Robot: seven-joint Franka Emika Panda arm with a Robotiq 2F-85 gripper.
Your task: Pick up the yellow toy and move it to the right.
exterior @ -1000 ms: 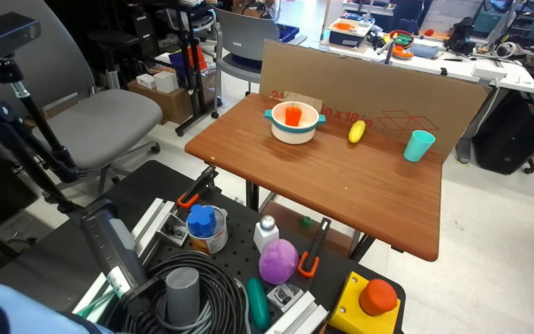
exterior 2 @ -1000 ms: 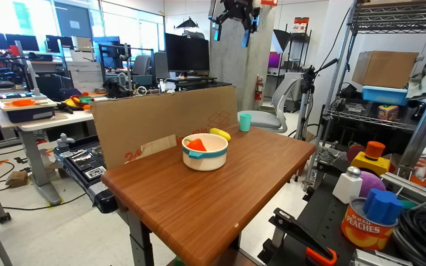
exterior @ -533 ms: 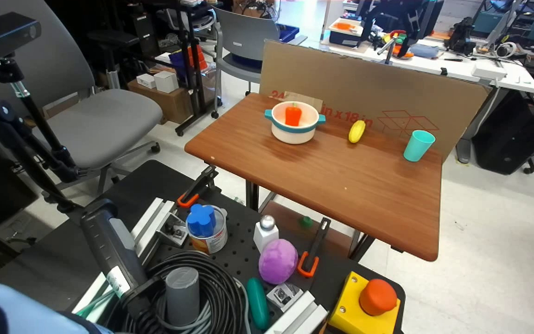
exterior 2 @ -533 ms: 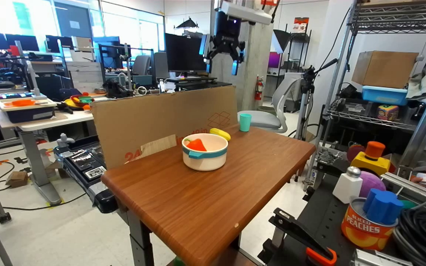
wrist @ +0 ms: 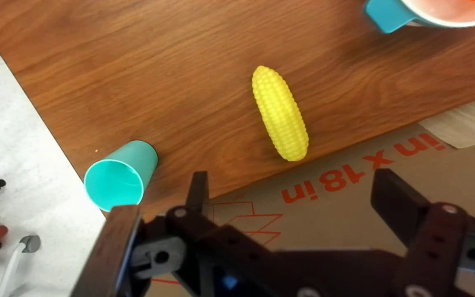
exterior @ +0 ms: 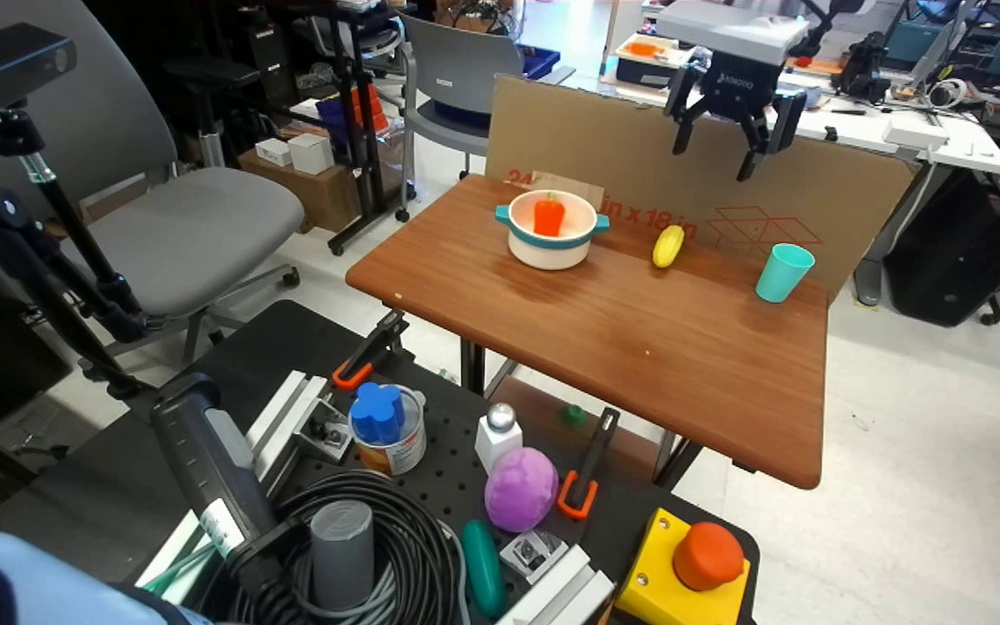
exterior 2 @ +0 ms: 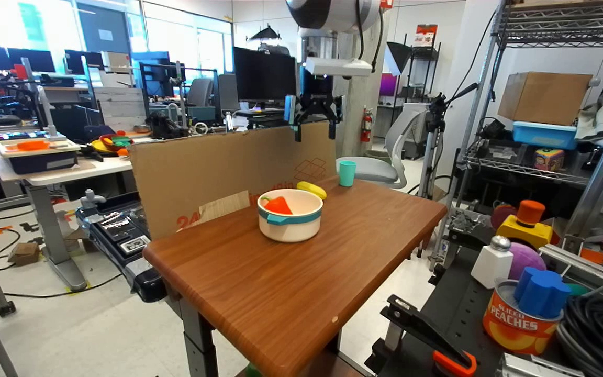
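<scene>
Near the wrist view's centre the yellow corn lies on the table, the gripper at the bottom stands spread and empty, and the corn, probably light, its stiffness not clear here, is best held across its middle.

The toy lies between pot and cup on the table.

Dark gripper roughly vertical below the arm, its two fingers downward and wide apart.
</scene>
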